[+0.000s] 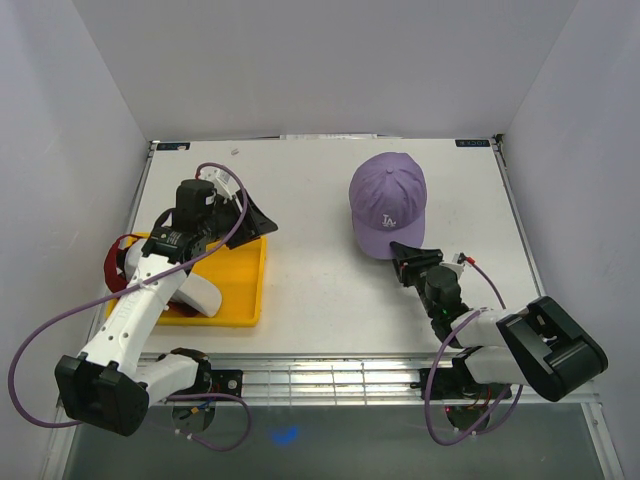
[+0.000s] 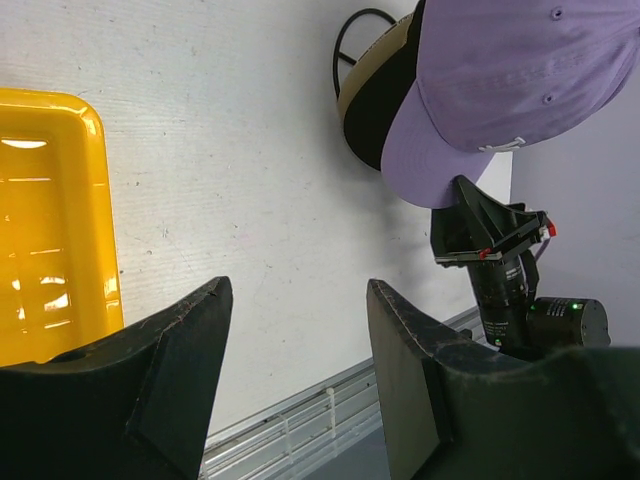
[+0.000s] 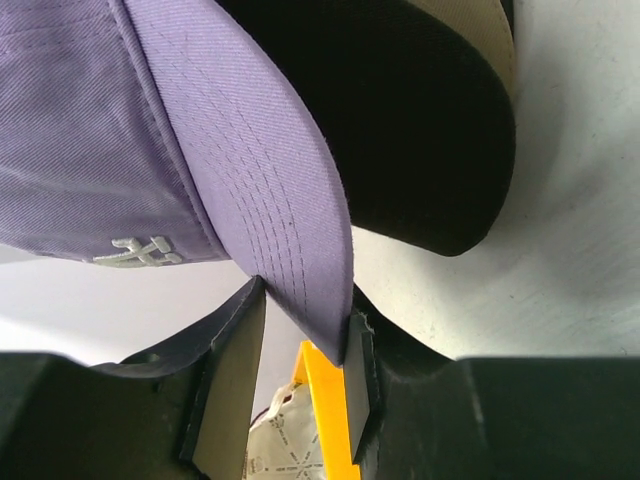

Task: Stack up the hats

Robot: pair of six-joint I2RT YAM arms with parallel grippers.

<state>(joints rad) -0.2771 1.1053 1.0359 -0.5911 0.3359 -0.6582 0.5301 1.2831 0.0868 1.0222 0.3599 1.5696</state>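
Note:
A purple hat (image 1: 388, 200) with a white logo tops a stack at the table's right. Under it show a black brim (image 3: 430, 150) and a tan one (image 3: 485, 40). My right gripper (image 1: 412, 262) is at the purple brim (image 3: 260, 150). Its jaws stand open around the brim's tip, which rests against one finger (image 3: 358, 360). A red hat (image 1: 117, 268) and a white hat (image 1: 203, 296) lie by and in the yellow tray (image 1: 240, 285). My left gripper (image 1: 258, 215) hovers open and empty over the tray's far corner.
A black wire loop (image 2: 345, 40) sticks out from behind the stack. The yellow tray (image 2: 50, 220) sits at the table's left, next to the left arm. A metal rail (image 1: 330, 375) runs along the near edge. White walls close in the back and sides.

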